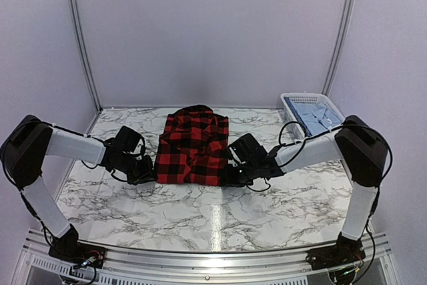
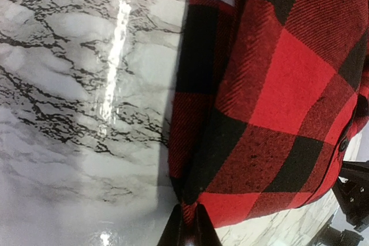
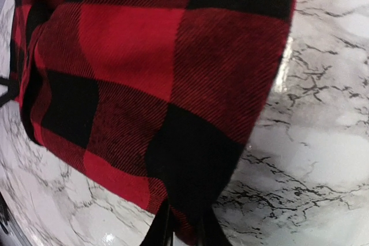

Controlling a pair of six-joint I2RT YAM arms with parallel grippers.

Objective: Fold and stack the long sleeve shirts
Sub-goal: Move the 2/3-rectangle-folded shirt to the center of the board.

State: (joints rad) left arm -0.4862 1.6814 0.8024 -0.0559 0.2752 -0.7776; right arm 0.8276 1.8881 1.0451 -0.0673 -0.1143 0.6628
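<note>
The checked shirt (image 1: 193, 145) lies on the desk (image 1: 213, 218), left pincer (image 2: 187, 229) and right pincer (image 3: 183, 231) clamped on its 7 and 5 o'clock hem corners, likely to fold it toward 12.

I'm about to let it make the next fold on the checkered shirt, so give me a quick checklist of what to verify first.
1. Left gripper pinches the near left corner of the red-and-black shirt: ok.
2. Right gripper has the near right corner between its fingers: ok.
3. Both grips sit level along the near hem: ok.
4. No sleeve trails outside the folded shape: ok in the top view.
5. Pale blue shirt is out of the way in the white basket: ok.
6. Both grips firm enough to lift: cannot tell.
</note>
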